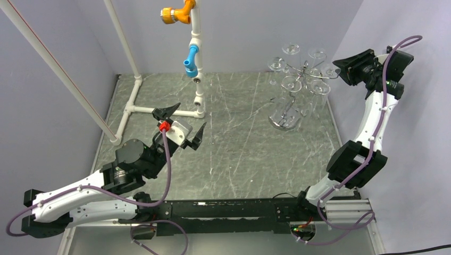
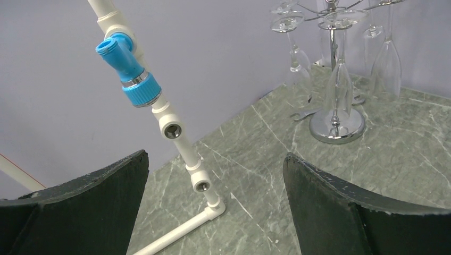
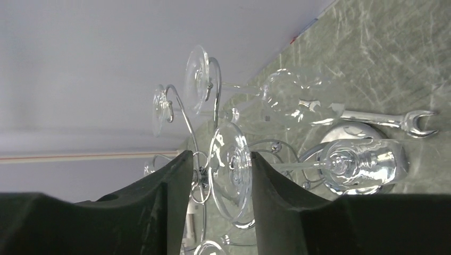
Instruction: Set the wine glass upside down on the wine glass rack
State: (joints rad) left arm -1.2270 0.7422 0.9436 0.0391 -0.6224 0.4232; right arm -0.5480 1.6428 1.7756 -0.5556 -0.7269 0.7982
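Observation:
The wine glass rack (image 1: pixel 299 74) is a chrome wire stand with a round base (image 2: pixel 337 127) at the back right of the table. Several clear glasses hang from it upside down. In the right wrist view the round foot of the nearest wine glass (image 3: pixel 231 170) sits in a wire loop, and its bowl (image 3: pixel 361 162) hangs below. My right gripper (image 3: pixel 220 154) is at that foot with its jaws apart, and a gap shows beside the left finger (image 3: pixel 170 186). It sits just right of the rack's top (image 1: pixel 343 66). My left gripper (image 1: pixel 183 125) is wide open and holds nothing, far left of the rack.
A white pipe frame (image 1: pixel 197 64) with orange and blue fittings stands at the back left, and its foot (image 2: pixel 213 210) lies ahead of the left gripper. A metal wrench (image 3: pixel 388 121) lies by the rack's base. Grey walls close in the marble table (image 1: pixel 239 138).

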